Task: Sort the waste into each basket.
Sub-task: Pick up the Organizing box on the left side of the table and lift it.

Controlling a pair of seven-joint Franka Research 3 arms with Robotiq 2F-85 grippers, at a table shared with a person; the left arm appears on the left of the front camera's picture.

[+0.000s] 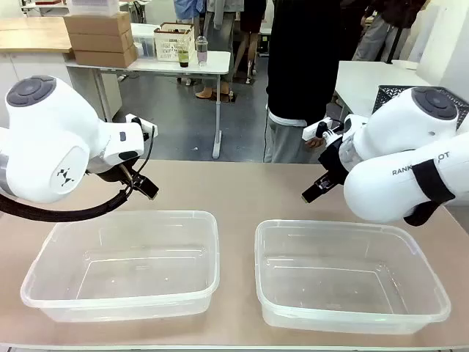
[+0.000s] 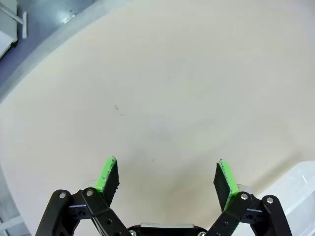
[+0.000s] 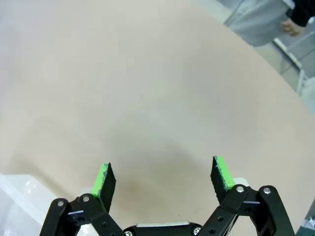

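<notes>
Two see-through plastic tubs stand side by side at the near edge of the table: the left basket [image 1: 121,265] and the right basket [image 1: 347,275], both with nothing inside. My left gripper [image 1: 143,186] hovers just behind the left basket, and in the left wrist view my left gripper [image 2: 166,177] is open over bare tabletop. My right gripper [image 1: 316,191] hangs behind the right basket; my right gripper [image 3: 162,176] is open over bare table too. A corner of a basket [image 2: 295,189] shows at lower right, another basket corner [image 3: 17,196] at lower left. The waste is out of view.
A person in a dark top [image 1: 302,66] stands at the far side of the table, one hand [image 1: 315,141] near my right arm. A dark lattice basket [image 1: 388,95] sits on a white table at the back right. The beige tabletop [image 1: 234,187] stretches between the arms.
</notes>
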